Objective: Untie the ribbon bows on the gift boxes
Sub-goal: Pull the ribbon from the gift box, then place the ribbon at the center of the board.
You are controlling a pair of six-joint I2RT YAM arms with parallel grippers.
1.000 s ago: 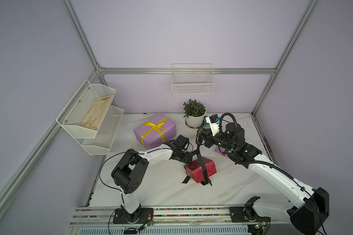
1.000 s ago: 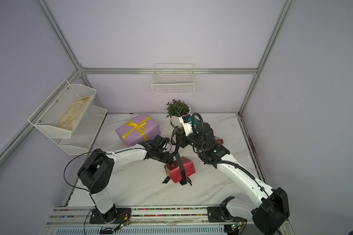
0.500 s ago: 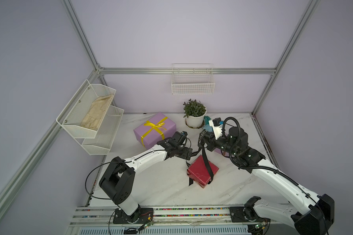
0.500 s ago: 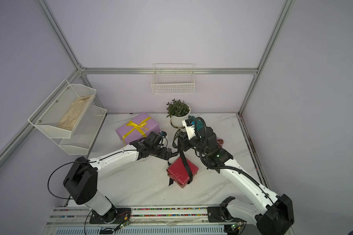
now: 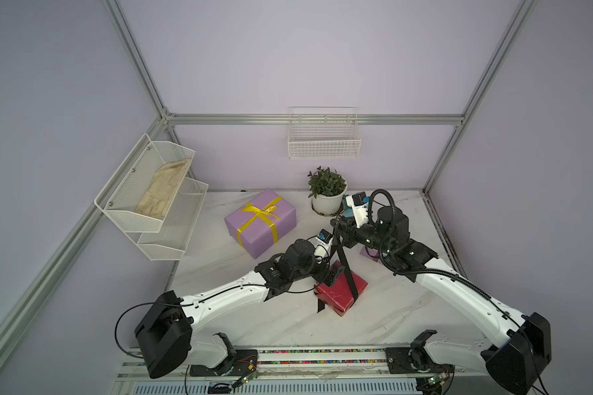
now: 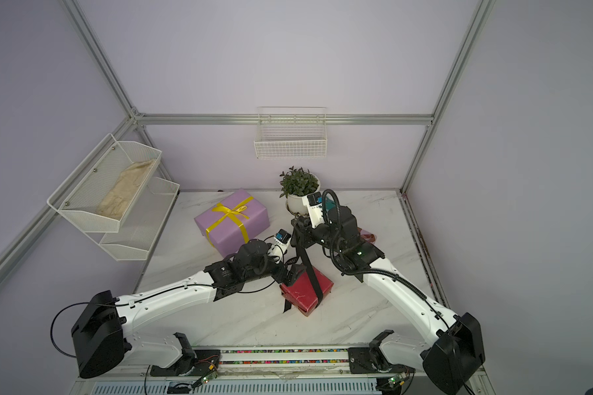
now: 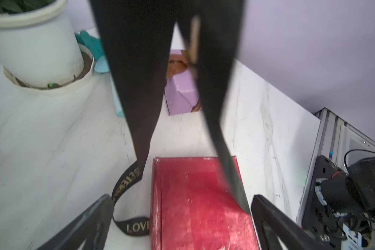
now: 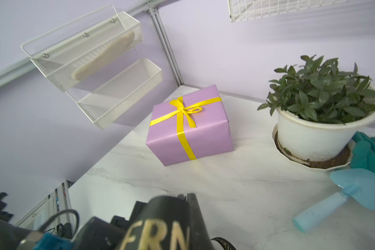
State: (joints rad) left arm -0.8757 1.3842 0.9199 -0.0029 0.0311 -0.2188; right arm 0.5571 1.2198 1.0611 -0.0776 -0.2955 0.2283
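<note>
Right gripper (image 5: 338,228) is clamped on the black ribbon (image 5: 347,273), holding it taut above the red box (image 5: 339,295) toward the flowerpot. Left gripper (image 7: 182,201) stands spread wide above the box, by the ribbon.

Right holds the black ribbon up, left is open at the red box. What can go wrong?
1. The black ribbon loops the red box; the left gripper is open, not clamping it, so a pull by the right gripper may lift it.
2. The flowerpot stands near that arm: a swing could knock it.
</note>
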